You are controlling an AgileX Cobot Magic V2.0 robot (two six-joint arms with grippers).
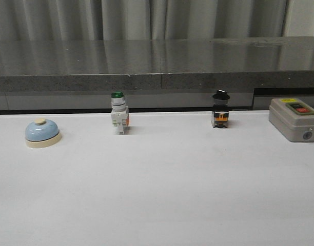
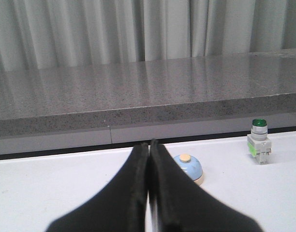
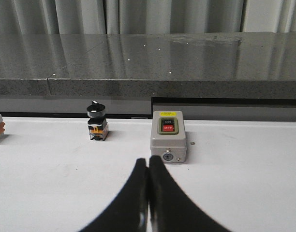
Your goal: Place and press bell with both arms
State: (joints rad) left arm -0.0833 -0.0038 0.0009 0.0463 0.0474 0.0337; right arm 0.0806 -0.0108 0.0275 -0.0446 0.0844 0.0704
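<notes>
Four items are seen in a row along the back of the white table [image 1: 157, 195], in front of a grey stone ledge [image 1: 157, 61] backed by curtains [image 1: 146, 18]. The bell [image 1: 42, 132] is taken as the landmark; it is found at the left end of the row, apart from everything else.

To the right of the bell, well apart from it, a white switch with a green cap [image 1: 119, 114] is set upright. Further right again a small black-knobbed switch [image 1: 220, 110] is noted, and farthest from the bell a grey box with red and green buttons [image 1: 294, 119] is seen at the table's right edge. Nothing is placed on or against the bell.

The bell is seated flat on its cream base, dome up, with the cream knob pointed straight upward; being round, no long axis along the table can be given.

In the left wrist view the left gripper [image 2: 149, 150] is seen with its fingers pressed together and nothing held; the bell [image 2: 190, 168] is partly hidden behind the fingertips. In the right wrist view the right gripper [image 3: 148, 164] is likewise closed on nothing, aimed toward the grey box [image 3: 168, 136], with the black-knobbed switch [image 3: 97, 123] beside it.
</notes>
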